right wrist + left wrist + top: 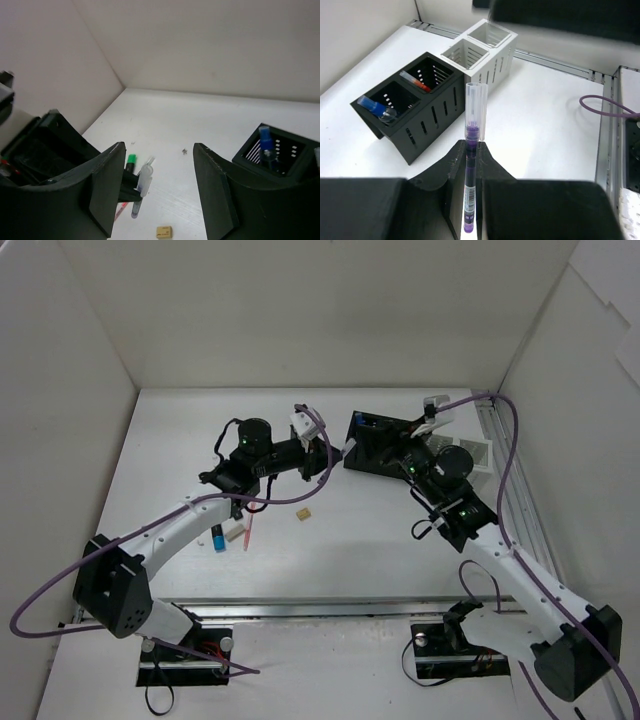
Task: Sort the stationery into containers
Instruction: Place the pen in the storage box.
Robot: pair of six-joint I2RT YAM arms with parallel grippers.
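Observation:
My left gripper (471,146) is shut on a purple pen (471,131) with a clear cap, held upright above the table, just left of the black container (375,452). That black container (415,112) holds a blue-capped bottle (376,107) in one compartment and a red pen (414,81) in the other. To the right of it the white container (485,52) shows two empty compartments. My right gripper (160,197) is open over the black container (276,152), facing the left gripper, with nothing between its fingers.
On the table lie a beige eraser (304,513), a blue highlighter (218,537) and a pink pen (248,530). A green highlighter (131,161) lies beyond the held pen. White walls close in the table on three sides. A metal rail (515,500) runs along the right.

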